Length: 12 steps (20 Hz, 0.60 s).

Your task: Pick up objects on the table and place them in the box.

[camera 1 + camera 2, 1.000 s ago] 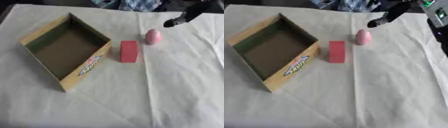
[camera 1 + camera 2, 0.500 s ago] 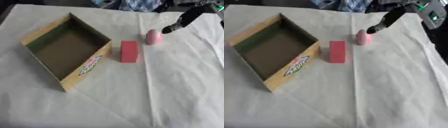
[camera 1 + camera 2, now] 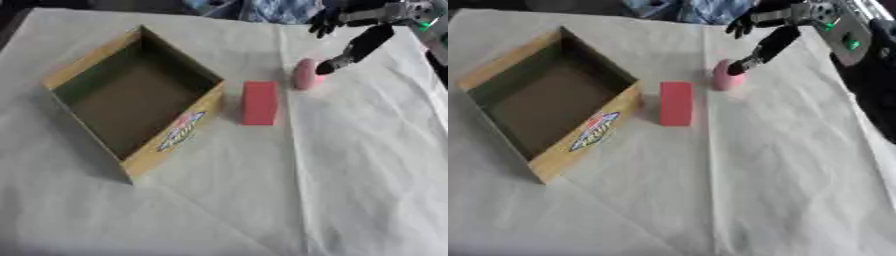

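Red block (image 3: 259, 102) between box (image 3: 171, 143), pink egg (image 3: 304, 74)

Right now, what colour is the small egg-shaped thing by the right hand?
Pink. The small egg-shaped object stands on the white cloth; the left eye view shows it best.

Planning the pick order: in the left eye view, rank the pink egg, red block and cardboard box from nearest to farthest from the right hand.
1. Pink egg, at the right hand's fingertip.
2. Red block, left of the egg.
3. Cardboard box, farthest left.
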Each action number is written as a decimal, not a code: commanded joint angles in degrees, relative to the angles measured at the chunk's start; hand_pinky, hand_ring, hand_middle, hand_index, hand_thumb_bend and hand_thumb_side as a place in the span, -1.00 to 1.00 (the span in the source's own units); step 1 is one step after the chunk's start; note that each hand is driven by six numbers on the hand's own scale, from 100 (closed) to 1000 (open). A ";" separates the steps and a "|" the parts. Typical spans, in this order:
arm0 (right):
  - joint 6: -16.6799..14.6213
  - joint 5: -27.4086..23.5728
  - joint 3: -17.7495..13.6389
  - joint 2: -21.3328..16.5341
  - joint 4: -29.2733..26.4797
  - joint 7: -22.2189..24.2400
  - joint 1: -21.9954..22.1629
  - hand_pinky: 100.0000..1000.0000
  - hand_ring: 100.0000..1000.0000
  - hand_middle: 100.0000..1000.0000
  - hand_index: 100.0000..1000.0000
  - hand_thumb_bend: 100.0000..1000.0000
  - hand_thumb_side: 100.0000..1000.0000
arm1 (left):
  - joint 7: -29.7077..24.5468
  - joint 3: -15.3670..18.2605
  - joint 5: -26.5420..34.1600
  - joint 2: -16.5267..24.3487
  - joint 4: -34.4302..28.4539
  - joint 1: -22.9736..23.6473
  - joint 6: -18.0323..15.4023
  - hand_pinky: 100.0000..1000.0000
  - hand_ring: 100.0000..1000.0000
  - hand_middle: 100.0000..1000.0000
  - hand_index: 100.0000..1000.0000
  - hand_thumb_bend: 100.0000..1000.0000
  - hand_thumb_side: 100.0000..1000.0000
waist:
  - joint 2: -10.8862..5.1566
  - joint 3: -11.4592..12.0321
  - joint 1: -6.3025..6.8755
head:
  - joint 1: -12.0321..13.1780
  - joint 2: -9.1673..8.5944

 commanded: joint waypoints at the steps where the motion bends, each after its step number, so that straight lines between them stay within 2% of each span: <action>1: 0.30 1.31 -0.27 -0.43 1.46 -0.35 -1.52 0.82 0.77 0.63 1.00 0.14 0.48 | -0.17 0.08 0.22 1.24 -0.81 -0.50 0.04 0.18 0.54 1.00 0.47 -0.44 1.00 | -0.97 0.05 0.18 | -0.05 0.29; 8: 0.09 6.06 -0.61 1.48 5.57 -1.96 -2.40 0.83 0.80 0.72 1.00 0.21 0.52 | -0.41 0.08 0.34 1.08 -0.81 -0.38 0.27 0.17 0.54 1.00 0.46 -0.44 1.00 | -0.87 0.10 0.26 | -0.10 0.31; 12: -0.59 8.05 -0.95 2.80 7.90 -3.03 -3.01 0.82 0.80 0.69 1.00 0.21 0.55 | -0.65 0.08 0.34 0.97 -0.81 -0.34 0.37 0.17 0.54 1.00 0.46 -0.45 1.00 | -0.80 0.15 0.31 | -0.17 0.21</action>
